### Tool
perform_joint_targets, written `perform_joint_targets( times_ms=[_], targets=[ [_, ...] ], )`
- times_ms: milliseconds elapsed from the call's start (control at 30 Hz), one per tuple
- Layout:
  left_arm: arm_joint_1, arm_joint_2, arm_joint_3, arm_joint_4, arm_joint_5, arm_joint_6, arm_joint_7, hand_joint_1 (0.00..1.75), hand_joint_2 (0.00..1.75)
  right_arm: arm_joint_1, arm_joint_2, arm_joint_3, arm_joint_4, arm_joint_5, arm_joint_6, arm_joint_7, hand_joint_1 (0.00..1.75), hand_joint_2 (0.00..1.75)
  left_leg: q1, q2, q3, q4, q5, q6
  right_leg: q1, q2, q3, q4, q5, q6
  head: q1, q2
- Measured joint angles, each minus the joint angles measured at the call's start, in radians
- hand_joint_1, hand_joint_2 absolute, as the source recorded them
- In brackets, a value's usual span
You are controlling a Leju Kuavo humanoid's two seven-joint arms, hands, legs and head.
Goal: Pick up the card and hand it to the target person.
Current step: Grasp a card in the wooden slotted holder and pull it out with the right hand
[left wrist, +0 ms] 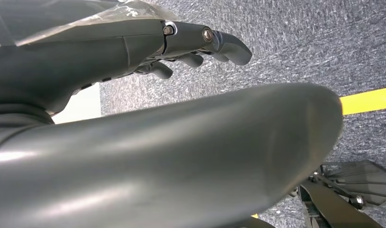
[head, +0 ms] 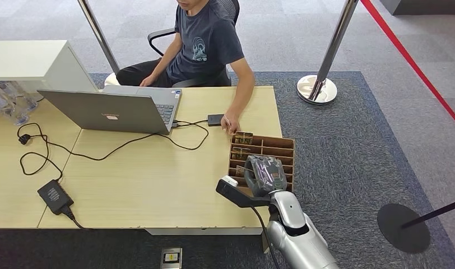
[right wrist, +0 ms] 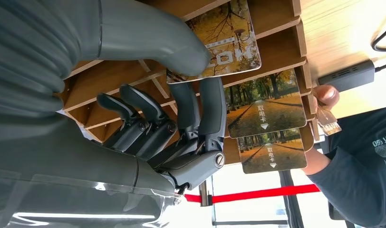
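Pinching the card between its thumb and darker fingers, the right robot hand sits over the wooden card rack at the tabletop's right edge. The card appears part-way out of its slot, with two more cards standing in the slots beyond it. The hold looks shallow, on one end of the card only, so the card could slip or twist as it comes clear. A tilted pull may catch it on the slot wall and drag the light rack along. The seated person has a hand resting just beside the rack's far end, so a fast swing toward it risks a bump. The left robot hand hangs over the carpet, fingers extended, holding nothing.
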Motion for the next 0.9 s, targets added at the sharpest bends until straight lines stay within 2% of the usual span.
perform_joint_targets(
  times_ms=[467, 900],
  targets=[
    [0.0, 0.0, -0.001, 0.0, -0.005, -0.001, -0.01, 0.0, 0.0, 0.008, -0.007, -0.007, -0.012, 0.004, -0.017, -0.002, 1.75, 1.75, 0.0, 0.0, 0.0, 0.0, 0.0, 0.0, 0.0, 0.0, 0.0, 0.0, 0.0, 0.0, 0.0, 0.0],
    [-0.003, 0.0, -0.002, 0.0, -0.007, -0.004, -0.021, 0.0, 0.0, 0.043, -0.029, -0.025, -0.088, 0.031, -0.021, 0.01, 1.75, 1.75, 0.0, 0.0, -0.001, 0.0, 0.0, 0.0, 0.0, 0.0, 0.0, 0.0, 0.0, 0.0, 0.0, 0.0]
  ],
)
